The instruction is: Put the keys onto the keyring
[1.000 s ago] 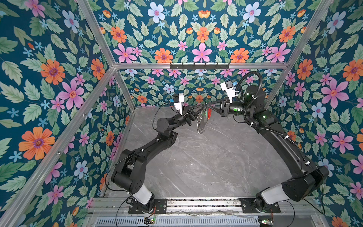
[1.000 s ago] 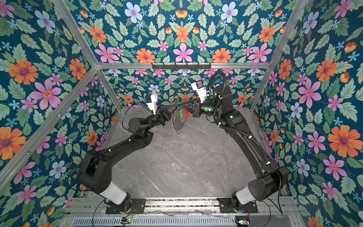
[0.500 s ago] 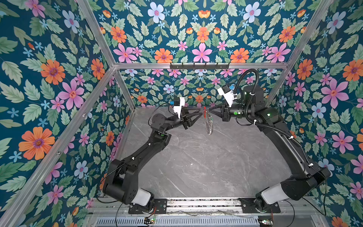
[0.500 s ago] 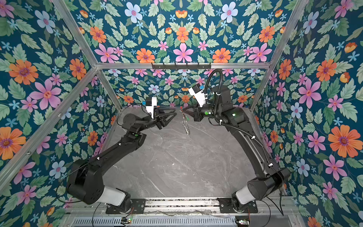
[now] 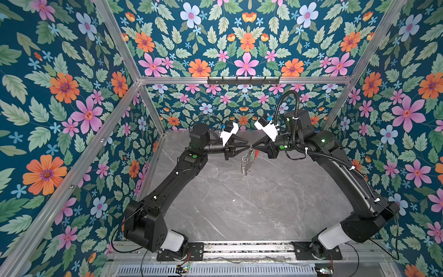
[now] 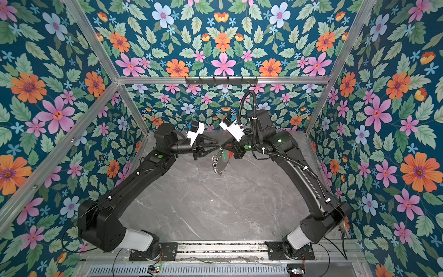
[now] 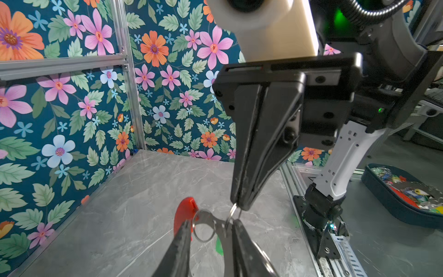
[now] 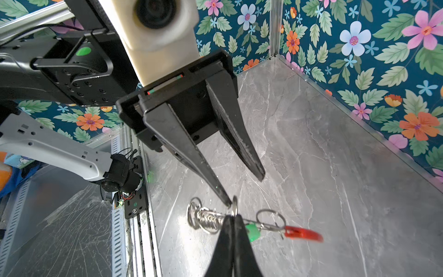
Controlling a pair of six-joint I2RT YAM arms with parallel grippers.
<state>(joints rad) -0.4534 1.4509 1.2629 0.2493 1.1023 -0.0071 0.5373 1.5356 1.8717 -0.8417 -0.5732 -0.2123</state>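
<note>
The keyring [image 5: 247, 163] hangs in the air over the back of the table, between both arms. My right gripper [image 8: 232, 217] is shut on its thin hoop, with a bunch of silver split rings [image 8: 206, 218] on one side of the fingers. On the other side are another split ring, a small green tag [image 8: 253, 232], and the red arc [image 8: 303, 233]. My left gripper [image 7: 211, 223] is open and faces the right gripper [image 7: 241, 207] tip to tip. Its fingers straddle one split ring [image 7: 203, 227] beside the red arc [image 7: 184, 213]. Both top views show the keyring [image 6: 219, 164].
A black hook rack [image 5: 243, 80] sits on the back frame bar above the arms. Flowered walls close the grey marble table [image 5: 239, 203] on three sides. Outside the cell, a dark blue tray [image 7: 407, 211] holds several coloured tags.
My left gripper, shut at the keyring a second ago, has opened, pulled back slightly and come in again. The keyring has swung from broadside to hanging edge-on. The right gripper has stayed shut.
</note>
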